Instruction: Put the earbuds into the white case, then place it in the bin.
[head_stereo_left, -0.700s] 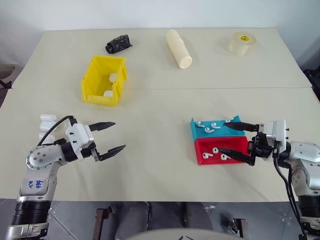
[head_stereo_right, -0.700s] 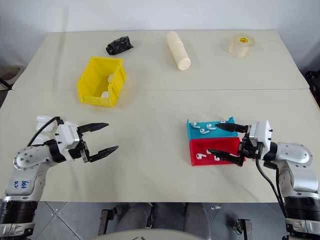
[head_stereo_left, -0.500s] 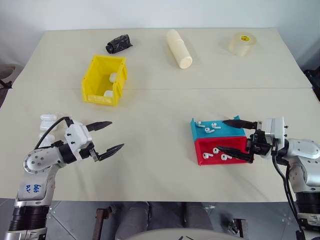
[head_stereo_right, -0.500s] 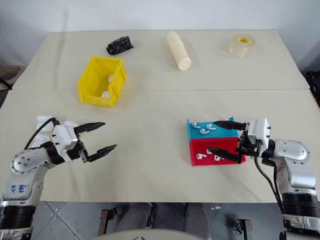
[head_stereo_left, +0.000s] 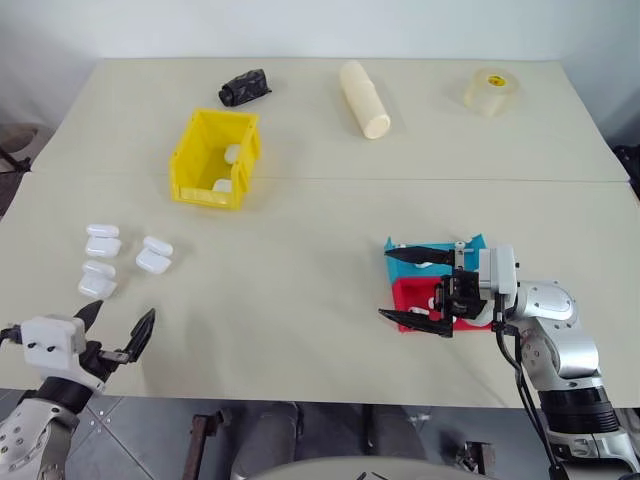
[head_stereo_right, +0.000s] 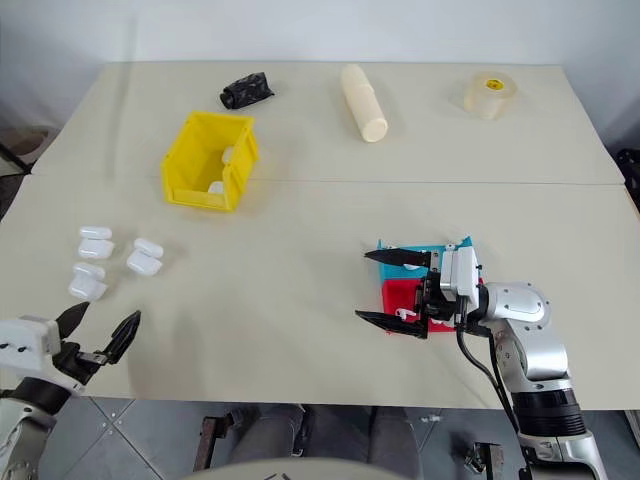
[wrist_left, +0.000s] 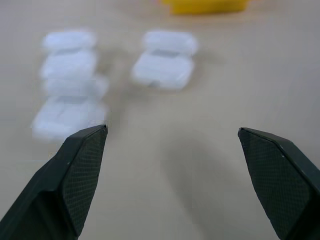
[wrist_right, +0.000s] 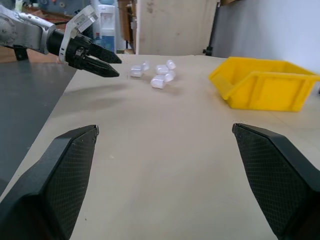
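Left eye view: three white cases (head_stereo_left: 102, 238) beside one yellow bin (head_stereo_left: 193, 189); left hand (head_stereo_left: 118, 335) and right hand (head_stereo_left: 410, 287) released.

left gripper (head_stereo_left: 118, 329) sits low at the near left, fingers spread apart and empty, aimed forward. right gripper (head_stereo_left: 409, 287) points toward the robot's left, fingers wide apart, holding nothing.

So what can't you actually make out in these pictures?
- Red tray, eye views: the right gripper and its wrist cover much of it, so its earbuds can't be counted.
- White cases, left wrist view: blurred; lids open or shut unclear.
- Yellow bin, eye views: its near wall hides part of the floor.
- Black object: too small to identify.
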